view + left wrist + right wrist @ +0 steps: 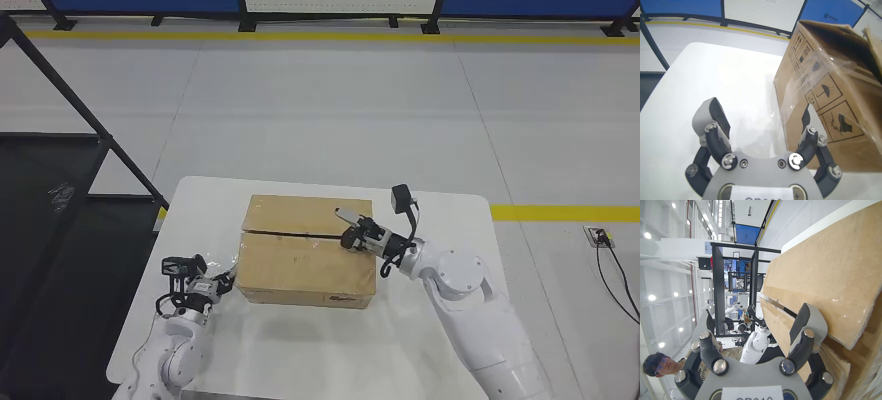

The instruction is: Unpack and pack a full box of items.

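Note:
A brown cardboard box (305, 262) sits on the middle of the white table (430, 335), its top flaps down with a dark seam between them. My right gripper (350, 228) is open over the right end of that seam. In the right wrist view one fingertip (803, 321) rests at the slit between the flaps of the box (819, 275). My left gripper (222, 284) is open at the box's lower left side. In the left wrist view it (762, 115) has one finger (808, 115) against the printed wall of the box (829, 91), where clear tape hangs loose.
A black frame with dark netting (60, 210) stands just left of the table. Bare table surface (715, 75) lies left of the box, and more of it in front and to the right. A yellow floor line (560, 212) runs beyond the right edge.

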Robot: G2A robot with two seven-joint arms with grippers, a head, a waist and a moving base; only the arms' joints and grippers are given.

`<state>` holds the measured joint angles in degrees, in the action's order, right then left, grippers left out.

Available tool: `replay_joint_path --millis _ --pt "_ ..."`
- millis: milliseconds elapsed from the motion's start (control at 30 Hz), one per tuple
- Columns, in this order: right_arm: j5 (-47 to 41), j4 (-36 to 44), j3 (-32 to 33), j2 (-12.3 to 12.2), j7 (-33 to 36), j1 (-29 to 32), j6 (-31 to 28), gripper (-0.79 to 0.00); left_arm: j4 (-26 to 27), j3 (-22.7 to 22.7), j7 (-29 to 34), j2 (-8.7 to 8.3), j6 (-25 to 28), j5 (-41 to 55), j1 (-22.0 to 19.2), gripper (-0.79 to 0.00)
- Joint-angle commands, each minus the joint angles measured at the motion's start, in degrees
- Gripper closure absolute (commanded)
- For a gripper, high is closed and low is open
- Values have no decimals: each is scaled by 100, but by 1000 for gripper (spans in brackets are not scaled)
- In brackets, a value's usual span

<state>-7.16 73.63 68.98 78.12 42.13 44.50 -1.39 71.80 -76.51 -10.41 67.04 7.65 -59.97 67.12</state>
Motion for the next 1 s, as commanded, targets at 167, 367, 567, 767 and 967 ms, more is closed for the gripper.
replay_joint_path --millis 167,367,567,767,967 --pt "-36 -49 -43 -3 -28 -45 22 -785 -315 209 -188 73 -249 -314 -211 -785" --pt "-42 -95 -107 0 -32 -106 38 -785 -553 384 -295 161 -513 -381 -435 -785" --pt "-62 -127 -138 -3 -41 -139 47 -785 -812 558 -396 281 -1019 -342 -662 -785" --pt "-86 -182 -172 -3 -54 -173 55 -785 -916 550 -509 365 -1464 -212 -791 -785" --pt "-130 -261 -205 -3 -25 -216 47 -785 -836 391 -643 408 -1810 -58 -797 -785"
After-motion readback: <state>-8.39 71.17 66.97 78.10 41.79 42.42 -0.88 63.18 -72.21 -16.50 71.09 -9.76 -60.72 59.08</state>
